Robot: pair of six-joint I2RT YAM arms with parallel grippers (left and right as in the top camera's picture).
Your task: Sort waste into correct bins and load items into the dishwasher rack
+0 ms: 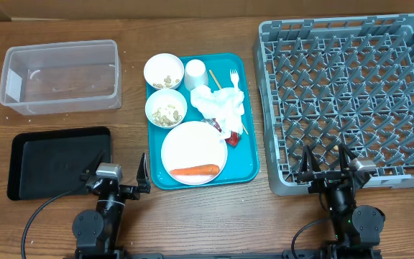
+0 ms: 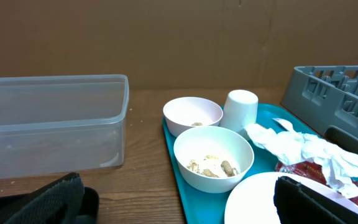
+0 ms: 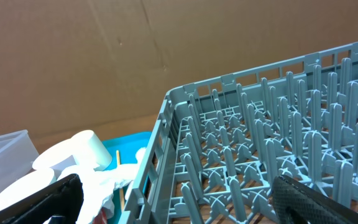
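Your left claw (image 1: 117, 177) is wide open and holds nothing. It sits well above the tabletop (image 1: 207, 216), between the black tray (image 1: 49, 162) and the teal tray (image 1: 250, 155). Your right claw (image 1: 327, 167) is wide open too, with nothing in it. It sits at the near edge of the grey dishwasher rack (image 1: 266, 108), which is on your right side.

The clear tub (image 1: 60, 47) is at the far left, behind the black tray.

All the waste and dishes lie on the teal tray in the middle. The far bowl (image 1: 164, 70) and the near bowl (image 1: 166, 109) sit along its left side. Both have pale food scraps (image 1: 167, 114) in them. The white cup (image 1: 195, 73) stands just beside the far bowl. The crumpled napkin (image 1: 218, 104) lies on the right side of the tray. The white fork (image 1: 233, 80) lies at its far end. The thin wooden stick (image 1: 213, 78) runs under the napkin. The red wrapper (image 1: 228, 135) peeks out at the napkin's near edge. The big plate (image 1: 192, 144) is at the near end, and the orange carrot (image 1: 195, 171) lies across it.
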